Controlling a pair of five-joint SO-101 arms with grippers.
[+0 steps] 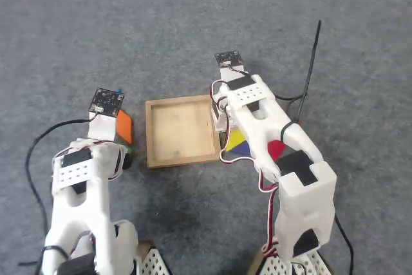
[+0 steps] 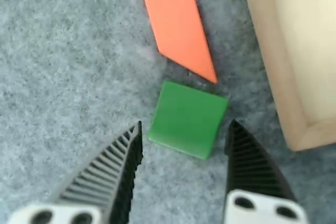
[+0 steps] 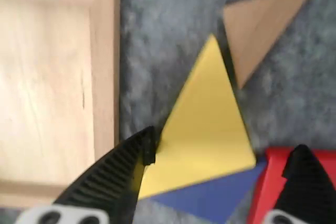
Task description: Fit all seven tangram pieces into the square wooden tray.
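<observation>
The left jaws stand partly open and hold nothing. They sit low over the grey felt tabletop (image 1: 64, 43). The flat green square piece (image 2: 188, 119) lies between the two tips and just ahead of them, touching neither. It is turned slightly askew to the jaws. Just beyond it lies the orange parallelogram piece (image 2: 177, 22), whose long axis points away from the jaws and runs roughly alongside the outer wall of the square wooden tray (image 2: 273, 66).

The right jaws are spread wide with nothing gripped. One tip lies over the edge of the yellow triangle piece (image 3: 207, 129), and the other is above the red piece (image 3: 270, 182). The yellow triangle lies just beside the tray wall with its apex pointing away from the jaws towards the plain wooden triangle (image 3: 260, 24). One of its short edges meets the dark blue piece (image 3: 210, 198).
</observation>
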